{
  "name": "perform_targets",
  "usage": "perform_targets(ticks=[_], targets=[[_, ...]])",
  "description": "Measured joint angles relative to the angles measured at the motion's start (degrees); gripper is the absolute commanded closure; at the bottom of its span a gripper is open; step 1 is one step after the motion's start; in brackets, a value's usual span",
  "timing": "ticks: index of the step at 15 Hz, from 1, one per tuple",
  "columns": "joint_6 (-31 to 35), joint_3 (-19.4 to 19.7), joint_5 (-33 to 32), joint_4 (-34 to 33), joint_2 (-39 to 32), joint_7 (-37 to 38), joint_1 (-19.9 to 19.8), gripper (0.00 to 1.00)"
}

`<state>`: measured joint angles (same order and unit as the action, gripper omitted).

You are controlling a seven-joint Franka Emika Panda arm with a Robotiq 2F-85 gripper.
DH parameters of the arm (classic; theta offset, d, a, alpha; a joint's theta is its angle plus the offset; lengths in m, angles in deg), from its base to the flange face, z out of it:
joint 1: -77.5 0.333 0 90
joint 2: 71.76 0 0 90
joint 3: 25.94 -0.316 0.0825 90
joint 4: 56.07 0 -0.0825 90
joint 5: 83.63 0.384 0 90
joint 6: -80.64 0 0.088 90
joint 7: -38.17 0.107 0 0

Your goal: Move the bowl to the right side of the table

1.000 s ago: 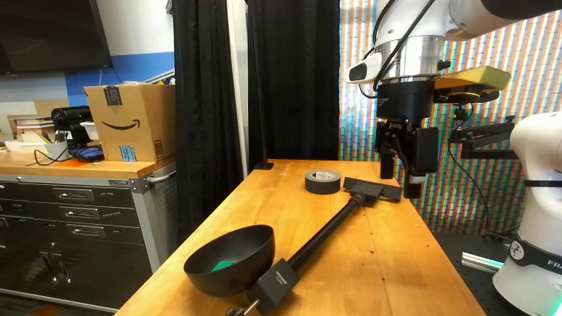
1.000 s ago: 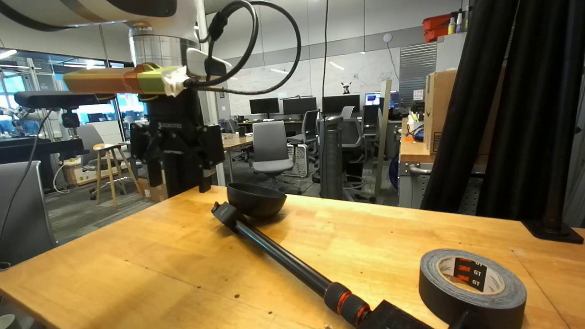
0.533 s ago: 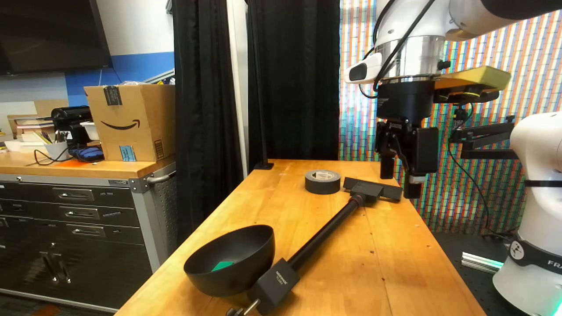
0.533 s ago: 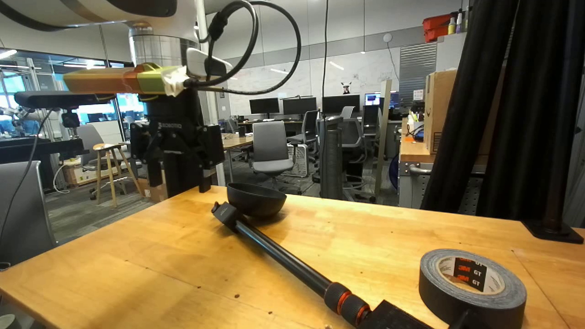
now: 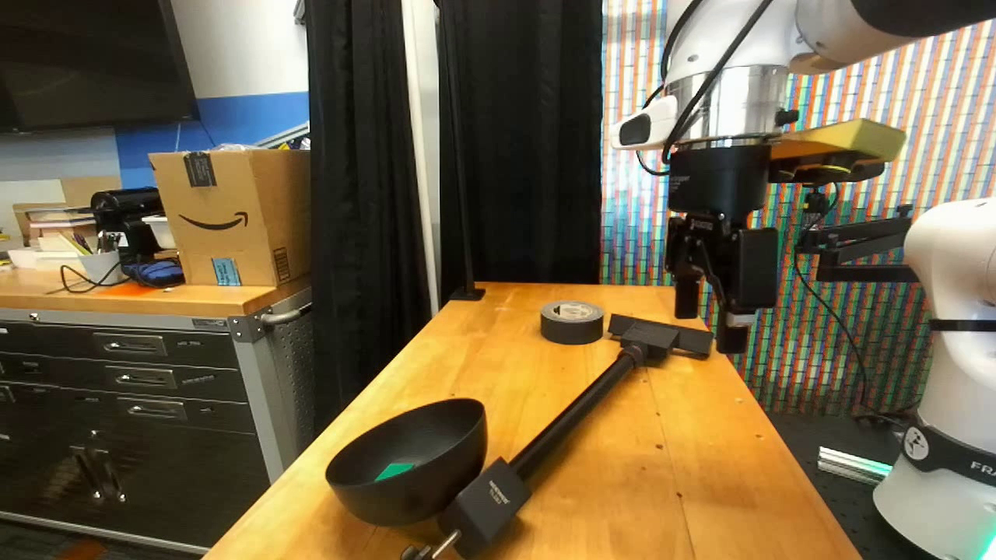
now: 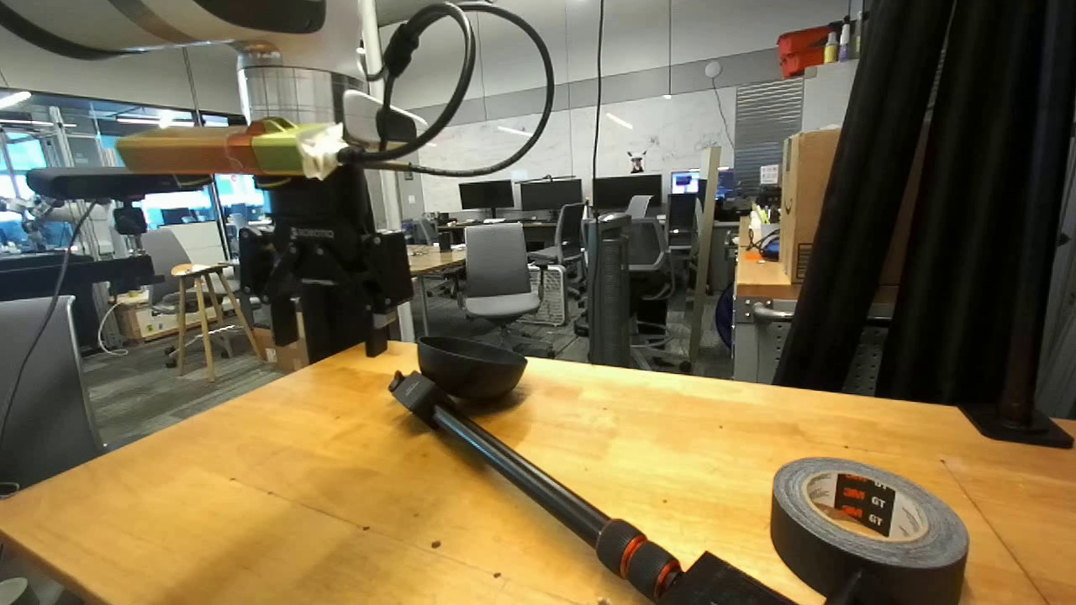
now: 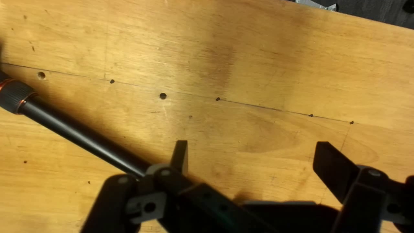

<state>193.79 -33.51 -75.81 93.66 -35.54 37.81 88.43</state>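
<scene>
A gripper hangs over a wooden table, its 2 fingers spread wide and holding nothing, well apart from the bowl, which sits tilted near the table's edge, against or just beside the end block of a black tool. A low approach could clip the tool and shove the bowl over that edge; a grip off-centre on the slanting rim could let it slip free.

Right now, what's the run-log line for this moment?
hand: open, above table | bowl: ungrasped, beside black tool | tape roll: on table
</scene>
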Motion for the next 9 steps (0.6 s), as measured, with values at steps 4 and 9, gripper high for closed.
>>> perform_targets(ticks=[4, 9], targets=[[0.00, 0.12, -0.16, -0.14, -1.16, -0.05, -0.13, 0.00], [0.03, 0.46, -2.32, -3.80, -6.02, -1.28, -0.95, 0.00]])
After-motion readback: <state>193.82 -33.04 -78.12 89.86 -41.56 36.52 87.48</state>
